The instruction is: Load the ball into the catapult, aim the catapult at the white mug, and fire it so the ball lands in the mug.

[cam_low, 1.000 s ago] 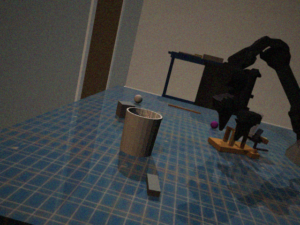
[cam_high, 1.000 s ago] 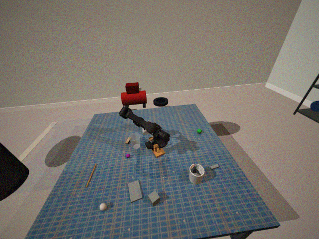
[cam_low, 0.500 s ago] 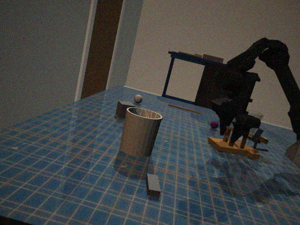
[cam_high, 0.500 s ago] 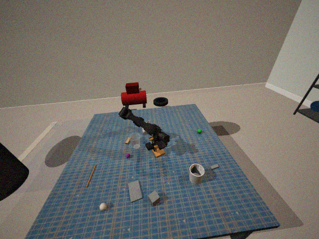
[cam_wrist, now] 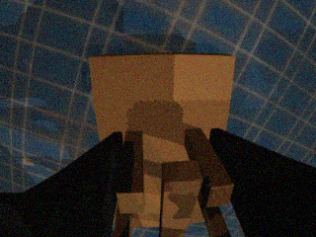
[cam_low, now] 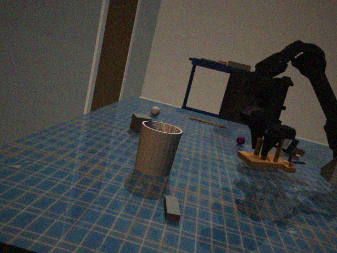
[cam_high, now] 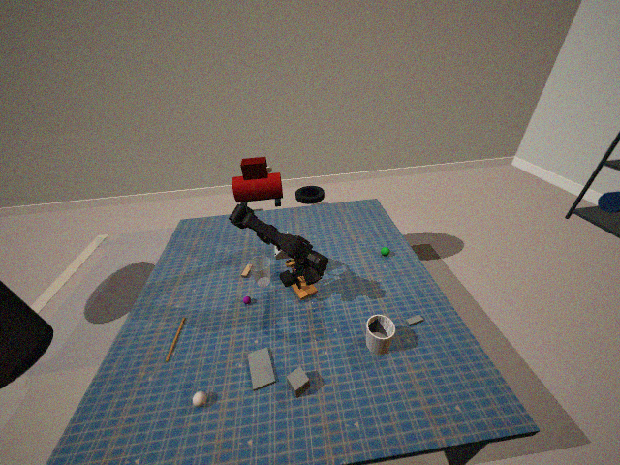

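Top: the wooden catapult (cam_high: 304,290) (cam_low: 266,161) (cam_wrist: 133,81) stands on the tabletop (cam_high: 320,425) (cam_low: 89,206) (cam_wrist: 276,30), long axis slanting down-right, plain end aimed left of the white mug (cam_high: 379,337) (cam_low: 159,152). Exterior: that axis runs roughly left-right, plain end leftward; the mug stands upright, well apart. Wrist: the axis runs up-down, plain end up; the half-closed gripper (cam_high: 299,279) (cam_low: 259,153) (cam_wrist: 166,137) grips the catapult's frame between 2 fingers.
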`<state>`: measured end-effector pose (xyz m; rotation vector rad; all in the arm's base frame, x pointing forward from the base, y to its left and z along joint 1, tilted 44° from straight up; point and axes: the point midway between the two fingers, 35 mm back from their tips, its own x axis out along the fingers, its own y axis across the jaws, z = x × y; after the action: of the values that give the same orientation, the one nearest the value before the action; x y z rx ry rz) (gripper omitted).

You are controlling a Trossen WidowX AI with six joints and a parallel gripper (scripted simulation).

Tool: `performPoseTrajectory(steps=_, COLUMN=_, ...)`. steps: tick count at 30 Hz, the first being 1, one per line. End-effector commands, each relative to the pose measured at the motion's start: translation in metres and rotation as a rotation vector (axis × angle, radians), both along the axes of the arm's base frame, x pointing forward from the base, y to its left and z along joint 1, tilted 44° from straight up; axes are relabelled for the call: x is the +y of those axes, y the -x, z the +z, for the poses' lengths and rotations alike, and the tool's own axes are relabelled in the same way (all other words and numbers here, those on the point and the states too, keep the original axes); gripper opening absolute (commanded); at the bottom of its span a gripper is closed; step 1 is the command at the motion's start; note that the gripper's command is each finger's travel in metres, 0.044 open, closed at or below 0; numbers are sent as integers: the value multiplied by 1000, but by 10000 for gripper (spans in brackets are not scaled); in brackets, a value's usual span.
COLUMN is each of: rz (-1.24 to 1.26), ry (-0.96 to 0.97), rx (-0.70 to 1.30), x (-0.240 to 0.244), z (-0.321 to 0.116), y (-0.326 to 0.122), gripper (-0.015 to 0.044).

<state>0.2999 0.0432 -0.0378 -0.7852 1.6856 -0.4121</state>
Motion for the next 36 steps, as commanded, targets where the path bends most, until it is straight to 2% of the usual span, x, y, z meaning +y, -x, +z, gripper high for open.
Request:
performPoseTrajectory(steps=1, rz=15, ry=-21, rx=-34, x=27, z=22, y=-7, gripper=0)
performPoseTrajectory(steps=5, rz=24, ry=-22, rx=-26, x=32, z=18, y=-10, gripper=0)
performPoseTrajectory(steps=13, rz=111, ry=-30, rx=52, x=83, z=-36, y=-33, gripper=0)
performPoseTrajectory(steps=36, rz=109, ry=-30, rx=50, x=69, z=-56, y=-33, gripper=0)
